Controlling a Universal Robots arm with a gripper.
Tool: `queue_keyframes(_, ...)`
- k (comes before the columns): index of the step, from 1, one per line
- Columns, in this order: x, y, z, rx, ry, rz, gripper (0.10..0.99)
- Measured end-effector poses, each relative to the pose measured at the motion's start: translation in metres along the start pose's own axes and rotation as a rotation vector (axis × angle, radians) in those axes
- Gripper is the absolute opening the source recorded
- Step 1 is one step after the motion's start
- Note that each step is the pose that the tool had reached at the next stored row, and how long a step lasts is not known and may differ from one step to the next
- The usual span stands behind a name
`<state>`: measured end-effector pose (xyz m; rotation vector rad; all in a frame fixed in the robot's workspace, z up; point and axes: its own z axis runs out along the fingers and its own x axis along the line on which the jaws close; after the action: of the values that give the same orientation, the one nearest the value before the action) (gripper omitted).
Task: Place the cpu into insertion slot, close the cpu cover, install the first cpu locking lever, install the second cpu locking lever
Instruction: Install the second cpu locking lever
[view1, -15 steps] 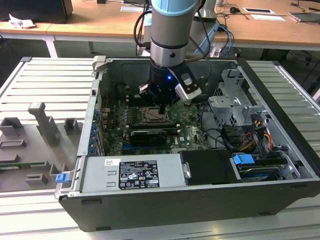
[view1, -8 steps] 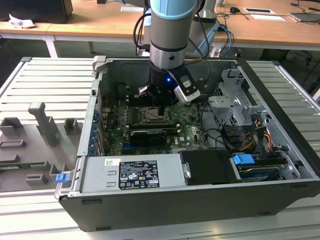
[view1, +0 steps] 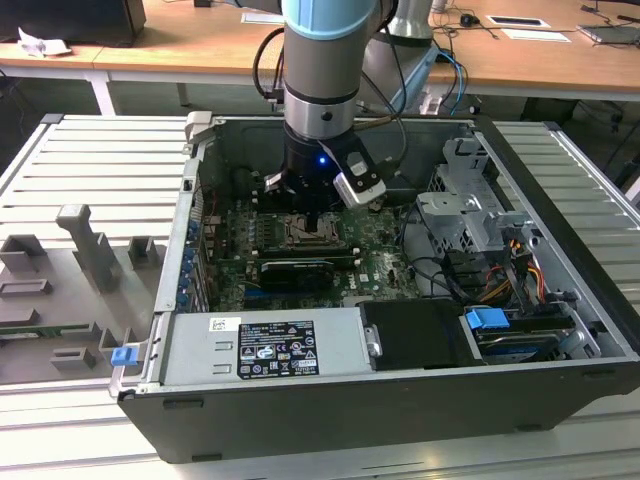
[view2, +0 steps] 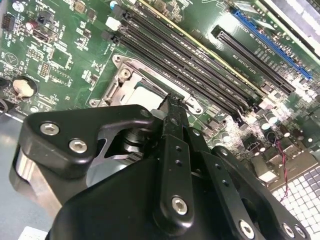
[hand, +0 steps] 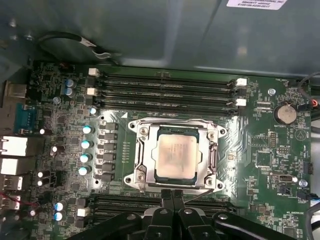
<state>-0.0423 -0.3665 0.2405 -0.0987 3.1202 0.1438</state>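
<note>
Your hand (hand: 172, 200) is hovering low over the motherboard (hand: 260, 150), its two black fingers (hand: 167, 197) pressed together with nothing between them, tips sitting right at the edge of the insertion slot (hand: 176, 152) on the side away from the upper memory slots (hand: 165, 87). In the first wrist view the cpu (hand: 175, 156) is already lying flat and square in the slot, pale face up, and the cpu cover (hand: 142, 155) is lying down around it as a silver frame with the chip showing through its cut-out. In the second wrist view the fingertips (view2: 172, 107) are poised at the rim of that metal frame, though whether they are touching it I cannot tell. In the exterior view the arm (view1: 320, 90) is standing nearly upright inside the open computer case (view1: 400, 400), which is resting on the ribbed counter (view1: 80, 160). Judging from this, you are working at the cover-and-lever stage, with the chip seated. To do it well, keep the fingers closed so they are acting as one narrow pusher, be pressing on bare metal of the frame or lever and never on the chip face, and be moving slowly straight down so the tip is not skidding onto the neighbouring memory slots or the small capacitors (hand: 86, 144) beside the socket.
</note>
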Motion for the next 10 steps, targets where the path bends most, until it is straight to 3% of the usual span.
queue_keyframes(5,0.0057,0.0002,0.0012,0.0,-0.0001,0.0,0.106)
queue_keyframes(10,0.0095,-0.0058,0.0019,-0.004,-0.0001,-0.001,0.106)
